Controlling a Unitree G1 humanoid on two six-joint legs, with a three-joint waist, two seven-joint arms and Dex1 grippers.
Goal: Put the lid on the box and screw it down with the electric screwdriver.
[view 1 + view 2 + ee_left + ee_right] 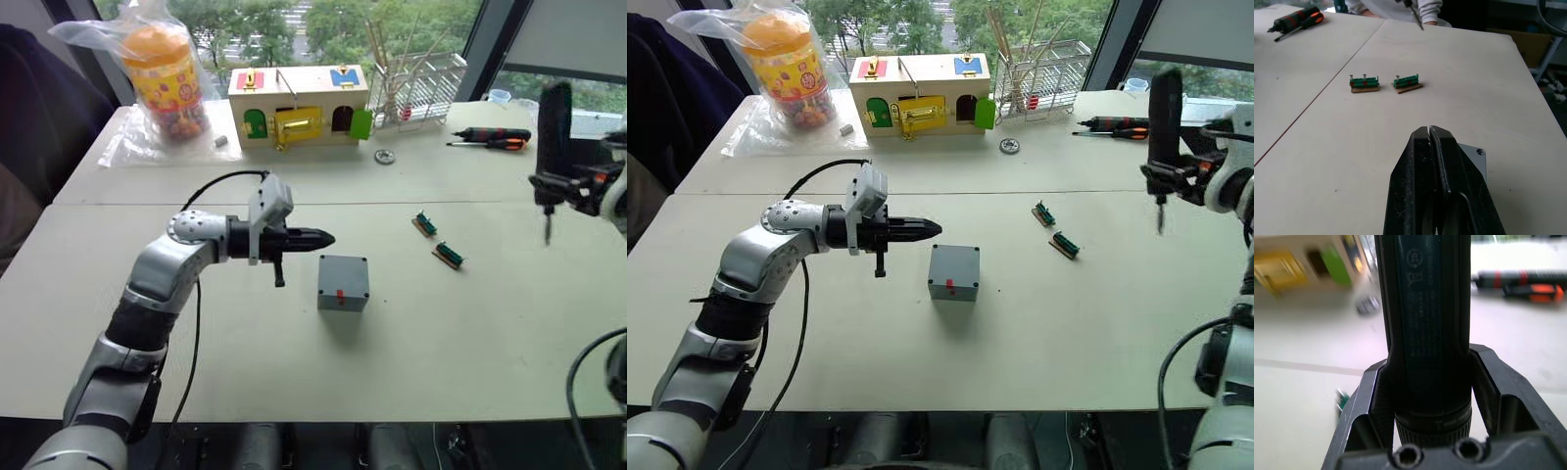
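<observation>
Right hand grips one electric screwdriver | one box | two hand screwdrivers

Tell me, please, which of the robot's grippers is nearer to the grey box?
Left. The left gripper, shut, hovers just beside the box; the right gripper holds the electric screwdriver far off toward the table's right edge.

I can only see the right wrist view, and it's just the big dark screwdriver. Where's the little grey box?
Observer: The box sits mid-table, well to the left of the electric screwdriver in the right pincer.
Operator: Is its lid on?
Observer: Yes, the lid lies flat on top.
Operator: What's the other arm doing?
Observer: The left pincer is shut and empty, hovering near the box's left side.
</observation>
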